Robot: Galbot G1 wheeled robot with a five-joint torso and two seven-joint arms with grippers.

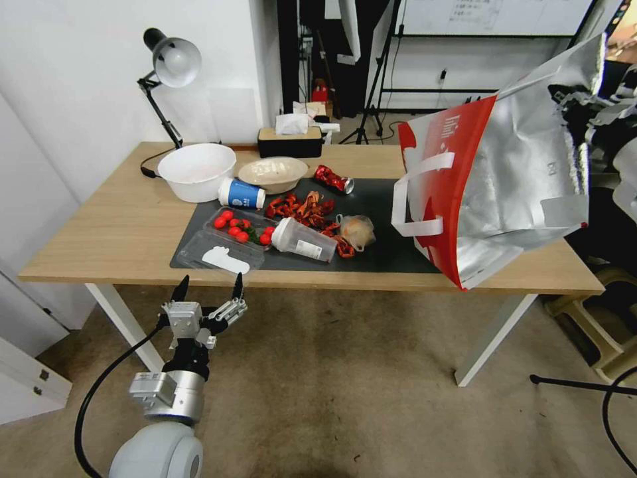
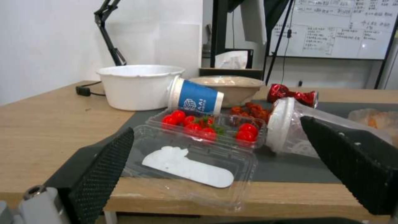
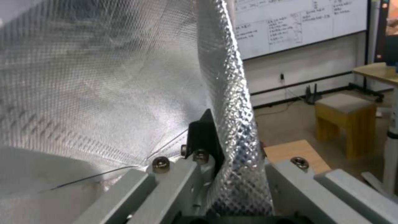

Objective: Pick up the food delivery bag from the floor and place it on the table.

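Bag held over the tabletop's right end

The right claw is clamped on the foil edge of the bag, which hangs tilted below it, its lower corner over the front edge of the tabletop; contact there cannot be told. The left claw waits, fingers spread, low before the tabletop, a clear tray just beyond its tips

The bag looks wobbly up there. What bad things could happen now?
1. The bag hangs tilted at the table's right front edge, so it might tip off onto the floor.
2. The right gripper pinches only a thin foil flap, which might slip out.
3. If the bag swings left, it could knock the cup and food scraps on the mat.
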